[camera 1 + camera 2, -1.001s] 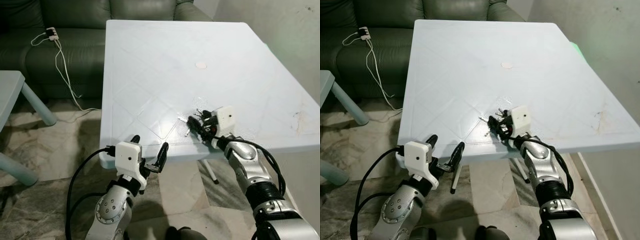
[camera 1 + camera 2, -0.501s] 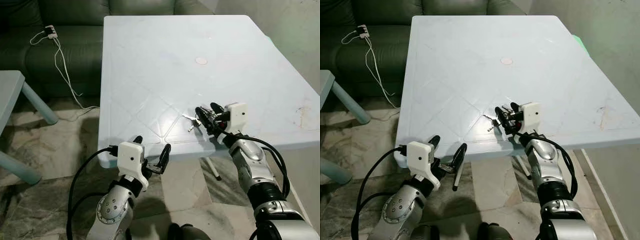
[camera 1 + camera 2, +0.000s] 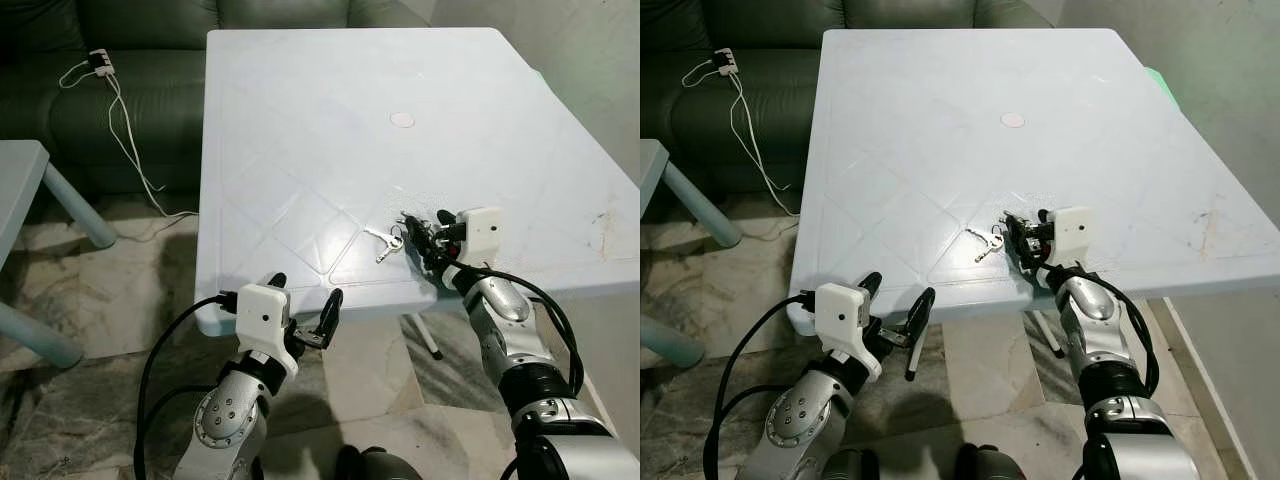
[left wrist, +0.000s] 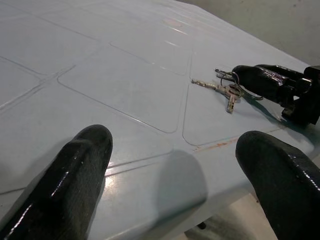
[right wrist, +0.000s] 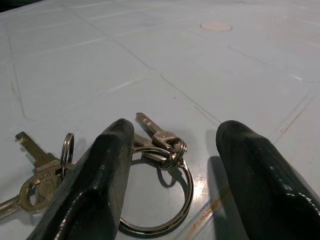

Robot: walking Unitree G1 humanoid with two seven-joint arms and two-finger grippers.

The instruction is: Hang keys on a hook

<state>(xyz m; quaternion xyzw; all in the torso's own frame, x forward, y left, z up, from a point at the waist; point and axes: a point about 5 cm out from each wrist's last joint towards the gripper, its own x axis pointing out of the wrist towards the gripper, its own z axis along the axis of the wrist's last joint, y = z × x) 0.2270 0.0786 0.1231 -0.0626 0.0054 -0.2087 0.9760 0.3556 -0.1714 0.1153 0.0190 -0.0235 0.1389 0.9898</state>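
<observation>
Pale-blue table [image 3: 300, 130] w/ keys [image 3: 385, 241]

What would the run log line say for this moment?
right hand: open, straddling key ring | keys: lying on table | left hand: open, idle at near edge

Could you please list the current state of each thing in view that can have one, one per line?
keys: lying flat on the table, not gripped.
key ring: flat on the table, between the right gripper's open fingers.
right gripper: open, low over the table at the keys.
left gripper: open, holding nothing, at the table's near edge.
table: upright, carrying the keys.
white cable: trailing from the sofa to the floor.
</observation>
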